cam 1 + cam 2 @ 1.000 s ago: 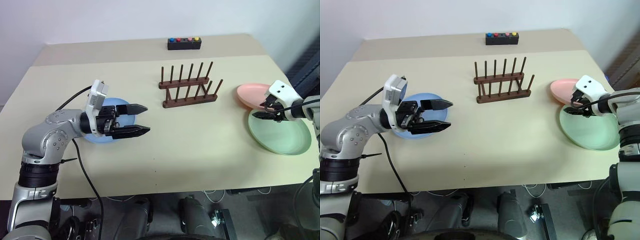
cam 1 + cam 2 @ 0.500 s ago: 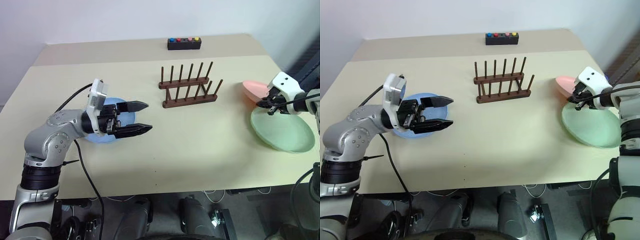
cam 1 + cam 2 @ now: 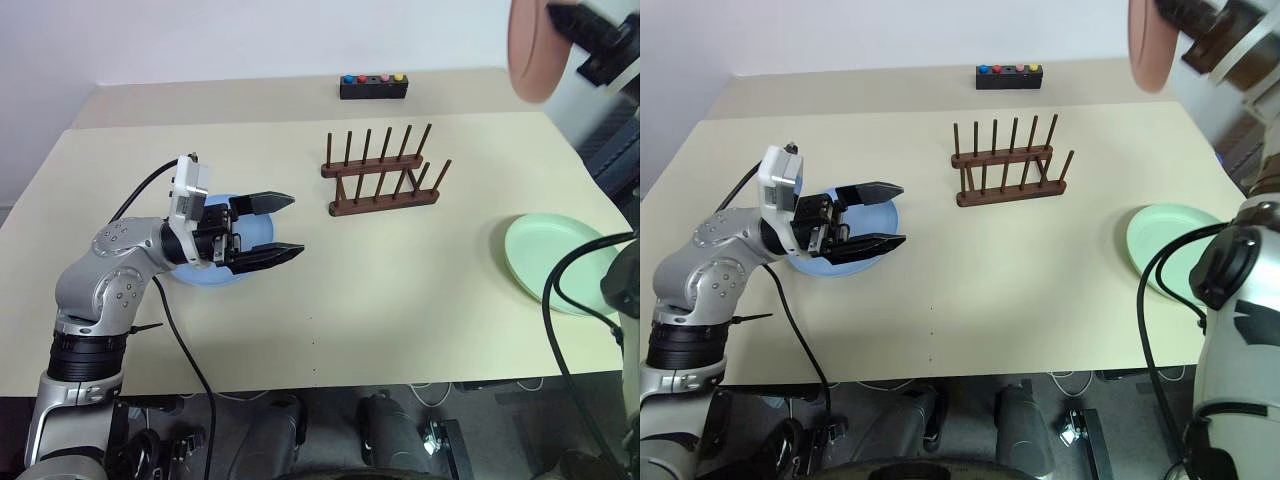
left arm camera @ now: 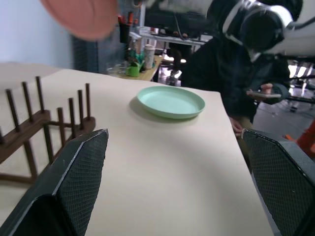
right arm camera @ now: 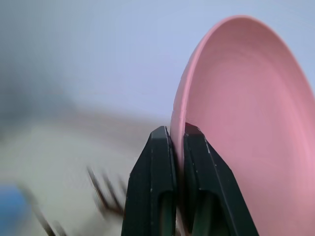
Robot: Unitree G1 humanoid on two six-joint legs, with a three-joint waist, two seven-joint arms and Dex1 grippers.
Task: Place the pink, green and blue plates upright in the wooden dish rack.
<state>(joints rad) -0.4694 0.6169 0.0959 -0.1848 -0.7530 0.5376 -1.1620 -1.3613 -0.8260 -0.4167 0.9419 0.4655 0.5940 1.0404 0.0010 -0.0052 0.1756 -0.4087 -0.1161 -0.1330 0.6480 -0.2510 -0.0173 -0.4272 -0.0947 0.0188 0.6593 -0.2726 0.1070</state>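
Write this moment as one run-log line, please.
right gripper: shut on pink plate, raised | left gripper: open | wooden dish rack: empty

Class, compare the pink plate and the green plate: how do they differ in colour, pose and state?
The pink plate is salmon; the green plate is pale mint. The pink plate is up in the air, on edge; the green one lies flat on the table. The right pincer grips the pink plate's rim; nothing holds the green plate. Both are plain round plates.
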